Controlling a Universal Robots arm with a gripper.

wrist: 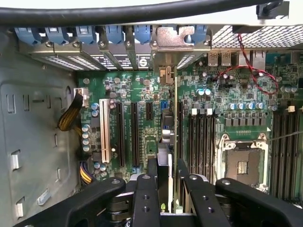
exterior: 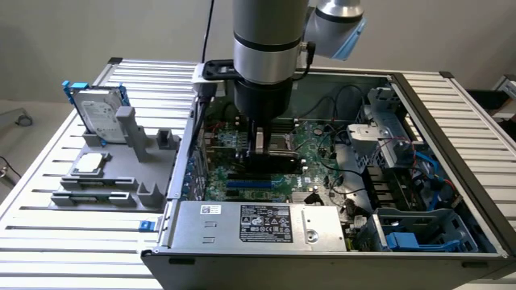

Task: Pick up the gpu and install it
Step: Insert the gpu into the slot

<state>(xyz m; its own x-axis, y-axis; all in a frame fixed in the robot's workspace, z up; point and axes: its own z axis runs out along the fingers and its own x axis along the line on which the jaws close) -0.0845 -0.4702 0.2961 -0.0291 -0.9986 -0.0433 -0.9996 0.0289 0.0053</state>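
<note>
- We see the gripper (wrist: 166, 165) down inside the computer case (exterior: 322, 272), over the motherboard (wrist: 142, 94).
- Fingers (wrist: 152, 175) partway closed, one pressing each face of the gpu (exterior: 286, 163); it's gripped between them.
- The gpu stands on edge, upright, along the expansion slots, silver bracket end at the case's rear slot wall.
- We can't tell if its lower edge sits in a slot.
- Hard drive (exterior: 101, 115) on the grey holder outside the case, at the exterior view's left.

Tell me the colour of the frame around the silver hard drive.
Blue; the frame shows best in the exterior view.
</note>
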